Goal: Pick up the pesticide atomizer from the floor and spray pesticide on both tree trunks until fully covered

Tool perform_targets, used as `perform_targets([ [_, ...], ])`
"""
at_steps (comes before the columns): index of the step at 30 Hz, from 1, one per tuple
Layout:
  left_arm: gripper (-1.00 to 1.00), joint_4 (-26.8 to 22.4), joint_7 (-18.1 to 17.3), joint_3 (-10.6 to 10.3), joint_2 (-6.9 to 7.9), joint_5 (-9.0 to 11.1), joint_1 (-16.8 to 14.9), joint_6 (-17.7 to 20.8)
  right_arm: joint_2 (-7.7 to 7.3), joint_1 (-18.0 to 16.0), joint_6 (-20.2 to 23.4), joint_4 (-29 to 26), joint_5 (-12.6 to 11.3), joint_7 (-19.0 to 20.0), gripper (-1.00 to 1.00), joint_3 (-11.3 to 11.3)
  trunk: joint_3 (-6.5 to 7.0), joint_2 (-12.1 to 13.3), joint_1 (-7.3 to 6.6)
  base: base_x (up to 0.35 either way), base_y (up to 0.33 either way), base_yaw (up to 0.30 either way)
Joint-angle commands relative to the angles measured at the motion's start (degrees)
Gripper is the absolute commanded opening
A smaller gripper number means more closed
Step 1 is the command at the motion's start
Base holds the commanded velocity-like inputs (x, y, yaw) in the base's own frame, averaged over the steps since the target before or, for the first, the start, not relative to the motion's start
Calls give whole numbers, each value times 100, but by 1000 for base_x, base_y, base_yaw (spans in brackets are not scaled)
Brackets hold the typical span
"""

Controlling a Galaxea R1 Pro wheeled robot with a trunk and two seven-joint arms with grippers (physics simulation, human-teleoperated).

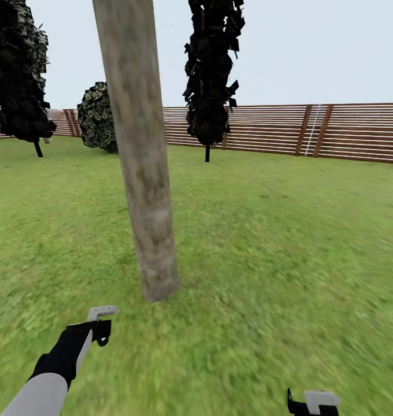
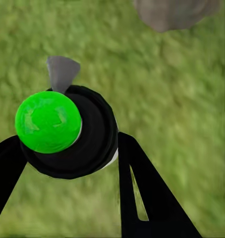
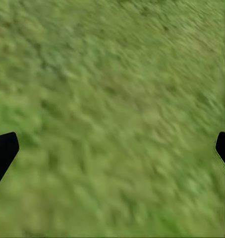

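Note:
A thick mottled grey-tan tree trunk [image 1: 145, 173] rises from the grass just ahead, left of centre. Its base also shows in the left wrist view [image 2: 174, 12]. My left gripper [image 1: 97, 330] is low at the left, short of the trunk's foot, shut on the pesticide atomizer [image 1: 101, 313]. In the left wrist view the atomizer [image 2: 73, 139] is a black round body with a bright green cap and a grey nozzle, held between the black fingers [image 2: 147, 193] of my left gripper [image 2: 68, 166]. My right gripper [image 1: 312, 404] hangs open over bare grass [image 3: 112, 153].
Green lawn [image 1: 277, 242] spreads all around. A brown slat fence [image 1: 335, 132] runs along the back. In front of it stand a narrow blackish tree [image 1: 211, 75], a dark tree [image 1: 20, 75] at the far left and a round bush [image 1: 98, 118].

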Motion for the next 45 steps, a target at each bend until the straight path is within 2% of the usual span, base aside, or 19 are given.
perform_targets([
  [1,-100,-12,-17,24,-3,-74,-7,27,0,-5,-12,9,61,-35,100,-26,-5,-2,0,153,-255,0],
  [11,-100,-16,-38,42,-34,-66,-29,27,-1,-5,-12,9,60,-38,100,-26,-5,-2,0,245,-189,-209],
  [13,-100,-16,-24,-139,-37,-68,-26,27,4,-5,-12,9,60,-38,100,-26,-5,-2,0,93,-251,-58],
  [14,-100,-14,-8,-361,-38,-64,-22,27,6,-5,-12,9,60,-38,100,-26,-5,-2,0,17,-269,-10],
  [19,-100,-11,-9,-481,-131,-67,-14,21,8,-5,-12,11,60,-38,100,-26,-5,-2,0,4,-94,-2],
  [23,-100,-21,-10,-448,-28,-71,-19,26,8,-5,-12,15,60,-38,100,-26,-5,-2,0,0,-4,0],
  [25,-100,-24,-42,-430,160,-48,-26,30,8,-5,-12,17,60,-38,100,-26,-5,-2,0,0,0,0],
  [27,-100,-25,-79,-465,215,-38,-26,28,8,-5,-12,17,60,-38,100,-26,-5,-2,0,0,0,0],
  [28,-100,-22,-83,-471,203,-38,-24,25,8,-5,-12,16,60,-38,100,-26,-5,-2,0,0,0,0],
  [32,-100,-16,-31,-488,-169,-55,-21,-91,8,-5,-12,18,60,-38,100,-26,-5,-2,0,-178,0,0],
  [34,-100,-16,-17,-485,-235,-56,-26,-235,8,-5,-12,18,60,-38,100,-26,-5,-2,0,-320,0,0],
  [38,-100,-23,-8,-486,-226,-61,-49,-279,8,-5,-12,18,60,-38,100,-26,-5,-2,0,-338,0,0],
  [43,-100,-20,-41,-453,-83,-72,-109,-216,8,-5,-12,14,60,-43,100,-26,-5,-2,0,-141,0,19],
  [45,-100,-24,-25,-475,-99,-71,-117,-197,8,-5,-12,10,60,-46,100,-26,-5,-2,0,-13,0,209],
])
